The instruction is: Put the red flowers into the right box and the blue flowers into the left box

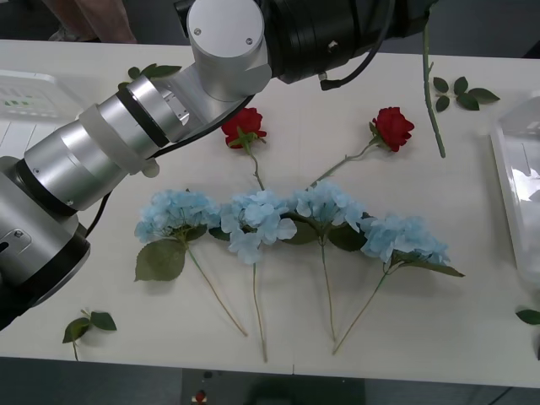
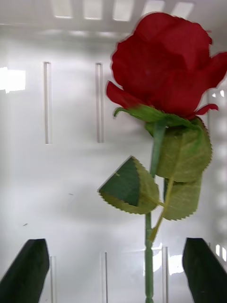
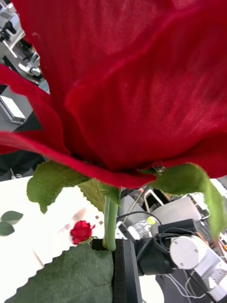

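Red rose [image 3: 123,85] hard against the left wrist camera, stem clamped in the left gripper [image 3: 113,253] and hung near-vertical. Lay just left of the right box [image 1: 516,181] — right gripper [image 2: 113,272], fingers apart, over a second rose [image 2: 165,71] inside.

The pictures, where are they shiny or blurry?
Right wrist view: bright glare patches on the white box behind a rose. Left wrist view: a rose head looms close and soft. Front view: glare on the right box.
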Robot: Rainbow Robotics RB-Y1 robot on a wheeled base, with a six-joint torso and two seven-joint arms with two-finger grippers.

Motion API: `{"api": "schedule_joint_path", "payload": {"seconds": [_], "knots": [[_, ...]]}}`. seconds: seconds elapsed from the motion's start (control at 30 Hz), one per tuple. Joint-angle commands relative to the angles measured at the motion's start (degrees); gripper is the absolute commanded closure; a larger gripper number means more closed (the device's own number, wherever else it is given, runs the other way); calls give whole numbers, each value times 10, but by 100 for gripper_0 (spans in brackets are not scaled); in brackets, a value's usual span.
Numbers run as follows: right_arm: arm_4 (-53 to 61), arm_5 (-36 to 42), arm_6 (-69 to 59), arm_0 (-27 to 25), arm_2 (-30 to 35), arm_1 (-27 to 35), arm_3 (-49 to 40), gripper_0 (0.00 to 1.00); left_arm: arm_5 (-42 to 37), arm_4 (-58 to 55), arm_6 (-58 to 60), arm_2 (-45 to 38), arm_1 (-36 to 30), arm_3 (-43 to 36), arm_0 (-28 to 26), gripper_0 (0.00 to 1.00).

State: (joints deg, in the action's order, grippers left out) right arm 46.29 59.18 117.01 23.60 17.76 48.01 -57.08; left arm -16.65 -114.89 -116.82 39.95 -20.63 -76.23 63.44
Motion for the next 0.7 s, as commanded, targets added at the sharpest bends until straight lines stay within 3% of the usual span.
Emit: {"api": "schedule_joint_path", "payload": {"seconds": [0.03,0.47,0.7], "knots": [[21,38,27,9,23,20,-50,0,5,-1,-14,2,12,0,27,100],[129,219,223,9,121,20,-145,0,6,-35,-14,18,23,0,27,100],[231,306,289,28,132,21,-152,0,6,-35,-14,18,23,0,27,100]]}}
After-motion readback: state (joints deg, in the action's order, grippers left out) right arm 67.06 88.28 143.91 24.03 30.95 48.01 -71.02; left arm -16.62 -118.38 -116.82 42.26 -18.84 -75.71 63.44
